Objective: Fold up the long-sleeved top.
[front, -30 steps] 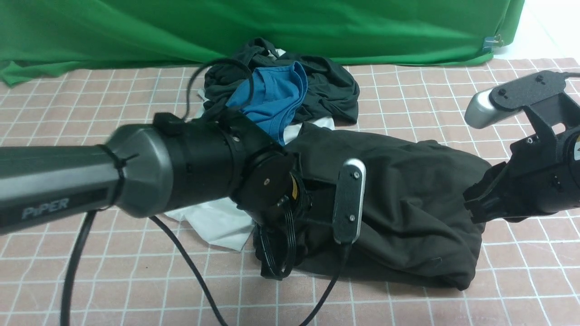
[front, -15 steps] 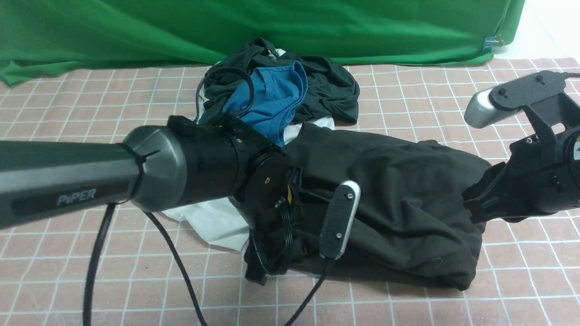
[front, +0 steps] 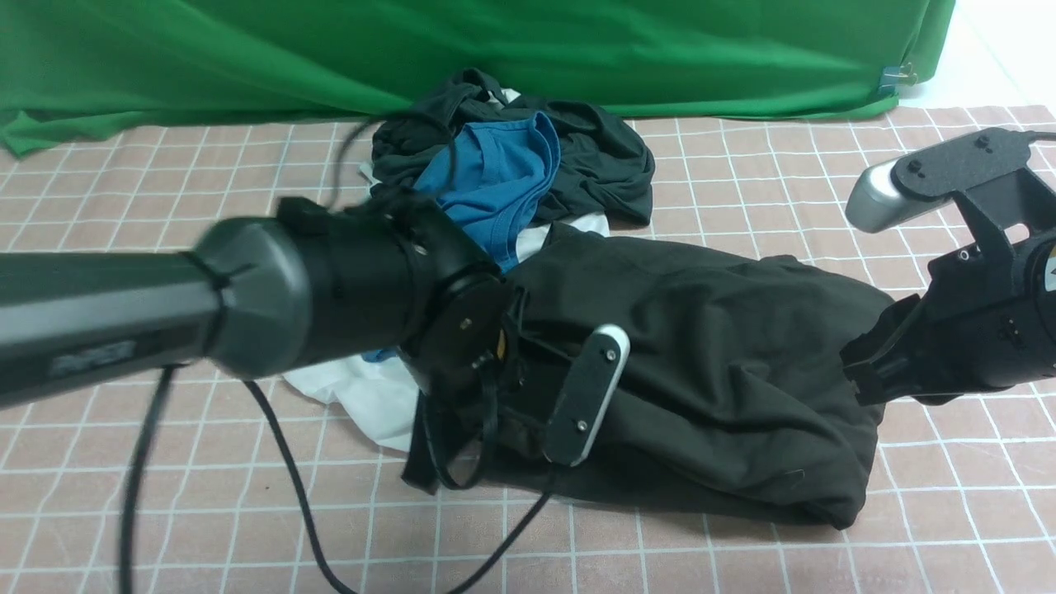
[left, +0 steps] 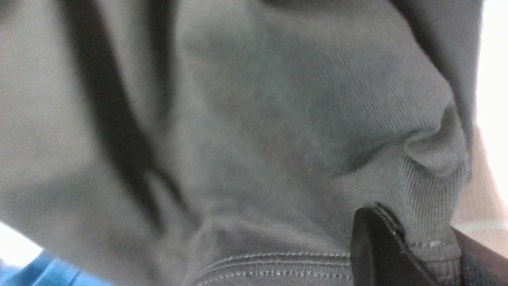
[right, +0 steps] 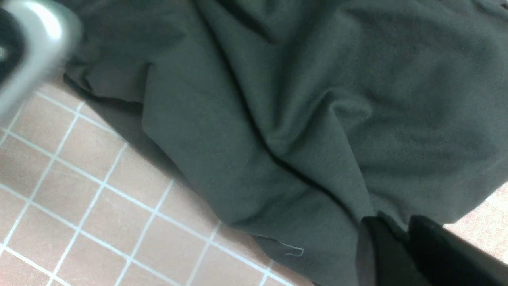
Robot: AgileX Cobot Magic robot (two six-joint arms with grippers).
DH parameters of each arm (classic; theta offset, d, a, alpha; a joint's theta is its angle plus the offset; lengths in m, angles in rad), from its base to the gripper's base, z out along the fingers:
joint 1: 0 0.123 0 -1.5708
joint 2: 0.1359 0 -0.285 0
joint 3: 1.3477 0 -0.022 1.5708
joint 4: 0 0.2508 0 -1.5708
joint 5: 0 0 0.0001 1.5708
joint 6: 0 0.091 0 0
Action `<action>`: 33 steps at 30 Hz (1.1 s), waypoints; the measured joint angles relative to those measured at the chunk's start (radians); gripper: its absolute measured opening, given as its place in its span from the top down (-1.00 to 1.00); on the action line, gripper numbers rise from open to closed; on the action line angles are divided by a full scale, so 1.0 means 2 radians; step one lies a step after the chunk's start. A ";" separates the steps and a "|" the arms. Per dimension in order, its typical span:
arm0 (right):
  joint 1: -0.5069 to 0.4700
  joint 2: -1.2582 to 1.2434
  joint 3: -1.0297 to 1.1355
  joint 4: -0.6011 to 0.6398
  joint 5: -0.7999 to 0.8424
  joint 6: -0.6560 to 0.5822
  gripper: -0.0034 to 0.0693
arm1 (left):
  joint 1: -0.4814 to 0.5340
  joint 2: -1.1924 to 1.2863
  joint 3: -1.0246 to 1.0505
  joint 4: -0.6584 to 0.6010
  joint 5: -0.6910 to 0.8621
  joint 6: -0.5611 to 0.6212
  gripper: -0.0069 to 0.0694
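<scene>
Black top (front: 726,371) lies bunched mid-tabletop (front: 949,536), no fold made yet. My left gripper (left: 401,254) pinches its ribbed hem; my right gripper (right: 401,246) hovers empty above the right edge.

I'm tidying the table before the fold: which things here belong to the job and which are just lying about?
Belongs to the job:
- black long-sleeved top
- left gripper, pinching its ribbed edge
- right gripper, empty above its fabric

Lying about:
- blue T-shirt
- smaller dark garment
- white cloth
</scene>
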 joint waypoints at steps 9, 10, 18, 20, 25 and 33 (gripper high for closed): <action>0.000 0.000 0.000 0.000 0.001 0.002 0.54 | 0.000 -0.025 0.000 0.043 0.036 0.003 0.67; 0.000 0.000 0.000 0.000 0.003 0.006 0.54 | 0.000 -0.026 0.000 0.046 0.037 0.003 0.67; -0.009 0.000 0.000 -0.002 0.027 0.036 0.41 | 0.031 -0.027 0.000 0.041 0.046 0.003 0.67; -0.019 0.000 0.000 -0.003 0.028 0.050 0.36 | 0.054 -0.027 0.000 0.006 0.043 0.003 0.67; -0.053 0.021 0.000 -0.004 0.028 0.081 0.07 | 0.088 -0.027 0.000 -0.074 0.021 0.018 0.64; -0.089 0.110 0.000 -0.002 -0.017 0.115 -0.60 | 0.095 -0.027 0.000 -0.109 0.016 0.022 0.16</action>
